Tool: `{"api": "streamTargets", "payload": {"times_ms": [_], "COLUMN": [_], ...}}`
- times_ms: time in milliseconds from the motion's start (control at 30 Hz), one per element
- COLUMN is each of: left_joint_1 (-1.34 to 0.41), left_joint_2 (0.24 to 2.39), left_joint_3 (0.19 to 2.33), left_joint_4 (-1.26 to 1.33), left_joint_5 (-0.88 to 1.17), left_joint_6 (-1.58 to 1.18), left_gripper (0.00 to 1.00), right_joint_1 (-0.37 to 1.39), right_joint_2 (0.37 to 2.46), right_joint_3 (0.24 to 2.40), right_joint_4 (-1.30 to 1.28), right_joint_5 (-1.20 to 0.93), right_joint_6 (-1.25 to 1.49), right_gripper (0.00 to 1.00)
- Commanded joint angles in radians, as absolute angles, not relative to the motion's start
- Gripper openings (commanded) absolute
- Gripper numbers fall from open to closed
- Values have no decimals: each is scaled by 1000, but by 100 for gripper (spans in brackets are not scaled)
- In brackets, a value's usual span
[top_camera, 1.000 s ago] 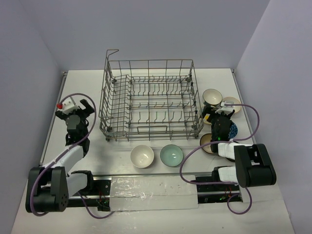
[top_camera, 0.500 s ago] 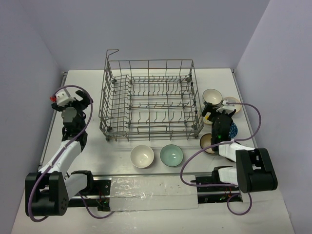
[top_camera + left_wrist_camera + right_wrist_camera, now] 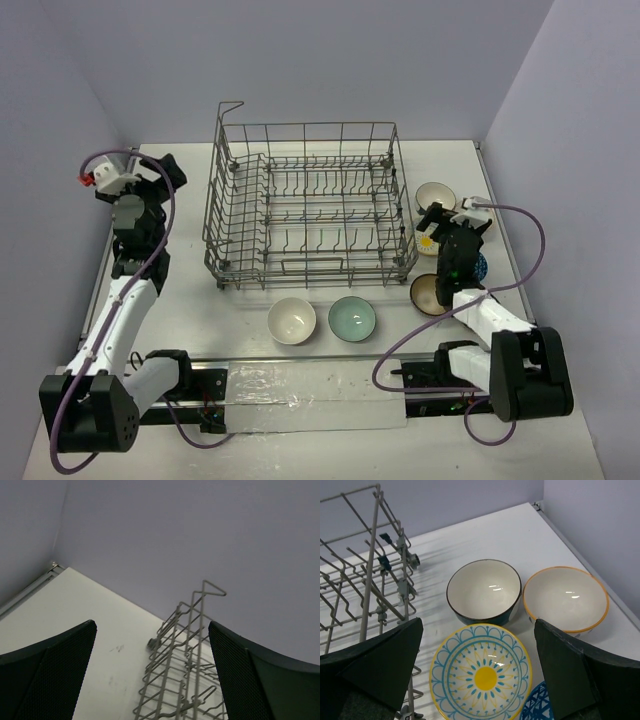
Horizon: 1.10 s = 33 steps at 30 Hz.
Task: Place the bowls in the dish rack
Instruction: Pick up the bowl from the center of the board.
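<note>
In the top view, the dish rack [image 3: 305, 140] stands on the middle of the bench [image 3: 180, 300], and nothing is seen in it: no bowl has been loaded. A cream bowl [image 3: 292, 320] and a pale green bowl [image 3: 352, 319] sit side by side on the bench in front of the rack. More bowls are crowded just beside its right wall, a brown bowl [image 3: 430, 294] nearest the arm bases. The left end effector [image 3: 160, 175] is raised at the far left, well apart from every bowl. The right end effector [image 3: 455, 220] hangs over the right-hand cluster.

In the left wrist view, the left jaws are spread wide and nothing is held between them. Only the rack's corner, bare bench and the wall are seen beyond.

In the right wrist view, the right jaws are likewise fully spread and empty. Below them lie a dark-rimmed bowl [image 3: 484, 591], an orange-rimmed bowl [image 3: 565, 597], a sunburst bowl [image 3: 481, 675] and the edge of a blue-patterned bowl [image 3: 537, 705]. All four are empty and packed close together.

Trouble is most likely from that crowding. A finger lowered between rims could shove or tip a neighbouring bowl. A glazed rim pinched off-centre could slip out during the lift. The rack's wires beside the cluster could be snagged on the way across.
</note>
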<state>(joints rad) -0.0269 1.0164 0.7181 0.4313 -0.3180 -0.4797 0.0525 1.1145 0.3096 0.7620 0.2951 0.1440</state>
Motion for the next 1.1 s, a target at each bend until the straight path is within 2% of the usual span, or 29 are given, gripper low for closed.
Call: {"api": "streamTargets", "payload": {"times_ms": [0, 133, 233, 300, 400, 467, 600, 667, 767, 833, 1067], "left_joint_1": [-41, -54, -72, -87, -104, -110, -110, -112, -133, -135, -141], "left_joint_2": [1005, 1043, 1103, 1146, 1170, 1170, 1157, 1175, 1158, 1140, 1209], "left_joint_3": [820, 939, 1006, 1064, 1097, 1094, 1098, 1143, 1125, 1076, 1095], "left_joint_4": [352, 210, 215, 190, 190, 187, 175, 112, 139, 204, 159], "left_joint_5": [-288, -224, -117, -42, 18, 9, 25, 6, 12, 47, 32], "left_joint_6": [-560, -588, -571, -563, -548, -554, -529, -540, -528, -526, -537], "left_gripper": [99, 99, 99, 99, 99, 99, 99, 99, 99, 99, 99], "right_joint_1": [52, 57, 86, 87, 156, 195, 178, 157, 143, 138, 58], "right_joint_2": [1039, 1026, 1031, 1043, 1051, 1001, 907, 914, 986, 1017, 1109], "right_joint_3": [357, 468, 578, 702, 802, 778, 661, 698, 770, 805, 871], "right_joint_4": [714, 571, 427, 239, 129, 184, 380, 327, 209, 189, 117], "right_joint_5": [337, 339, 399, 399, 441, 524, 488, 407, 403, 425, 341], "right_joint_6": [143, 164, 250, 323, 269, 229, 245, 256, 273, 299, 396], "right_gripper": [100, 100, 100, 100, 100, 100, 100, 100, 100, 100, 100]}}
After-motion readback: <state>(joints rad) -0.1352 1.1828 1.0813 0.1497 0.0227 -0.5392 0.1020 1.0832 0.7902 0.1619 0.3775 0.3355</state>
